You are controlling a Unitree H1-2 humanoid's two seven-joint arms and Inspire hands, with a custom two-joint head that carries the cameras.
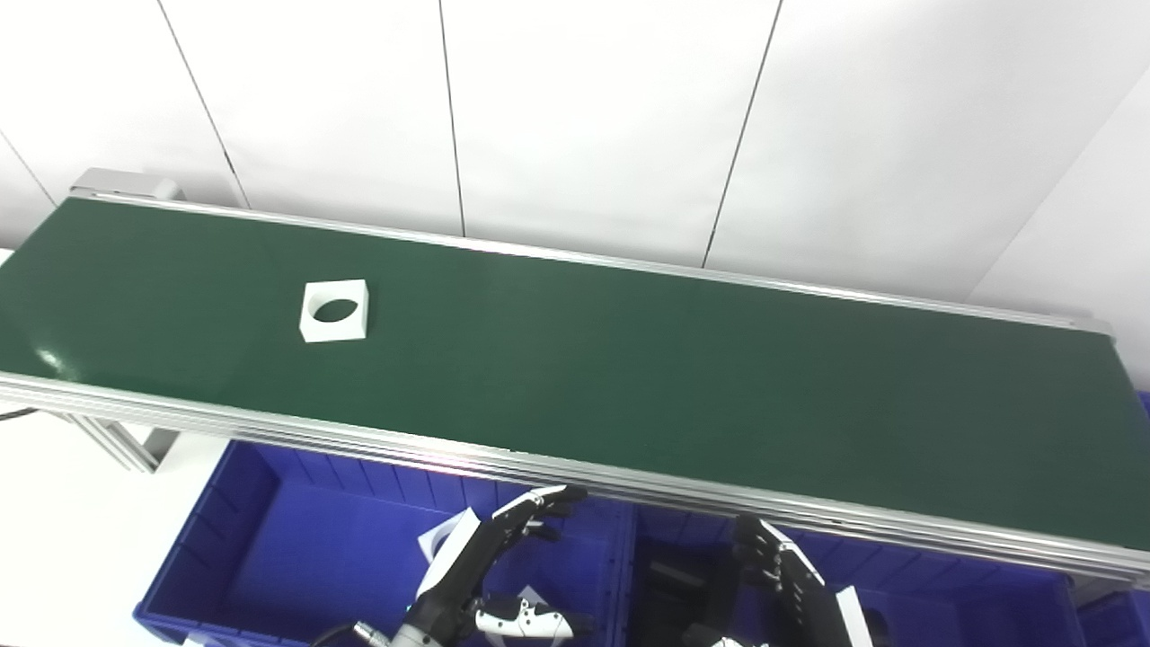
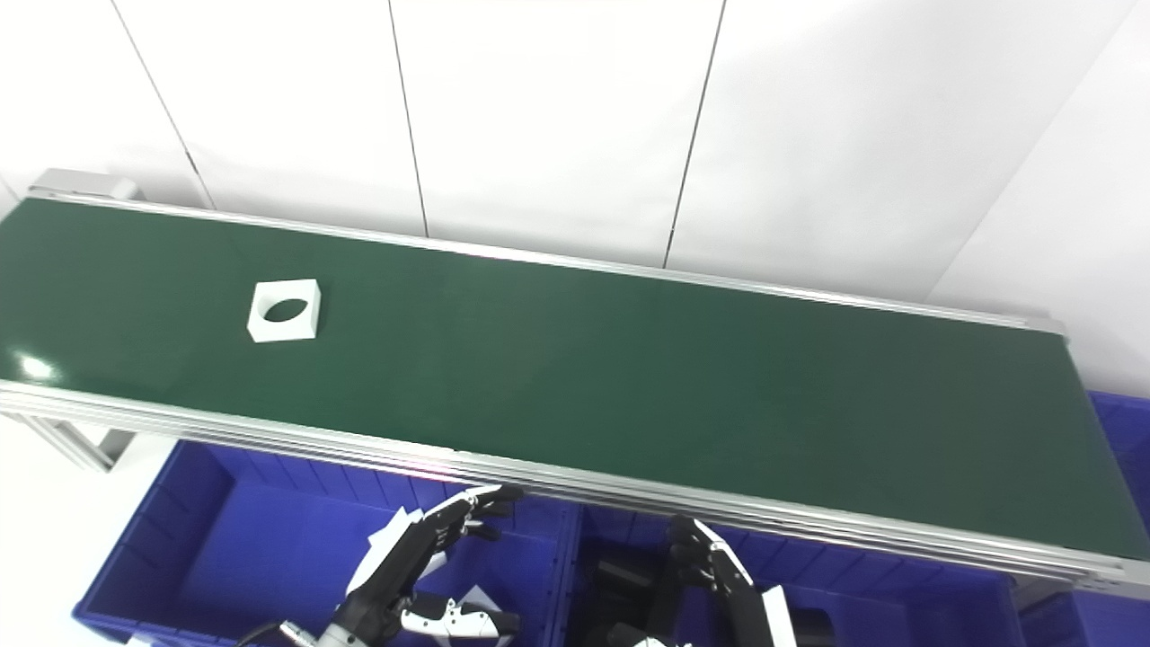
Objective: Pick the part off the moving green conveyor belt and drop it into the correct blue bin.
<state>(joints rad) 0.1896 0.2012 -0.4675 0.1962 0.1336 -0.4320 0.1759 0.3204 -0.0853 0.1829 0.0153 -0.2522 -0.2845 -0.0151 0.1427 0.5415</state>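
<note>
A white square part with a round hole (image 1: 334,311) lies flat on the green conveyor belt (image 1: 629,368), toward its left end; it also shows in the right eye view (image 2: 284,311). My left hand (image 1: 490,575) is open and empty, held low over the left blue bin (image 1: 243,548), well below and right of the part. My right hand (image 1: 791,584) is open and empty over the middle blue bin (image 1: 674,575), in front of the belt's near rail.
White parts (image 1: 445,544) lie in the left bin and dark parts (image 1: 678,575) in the middle bin. Another blue bin (image 1: 1110,615) shows at the right edge. The belt's aluminium rail (image 1: 575,472) runs between hands and belt. White wall panels stand behind.
</note>
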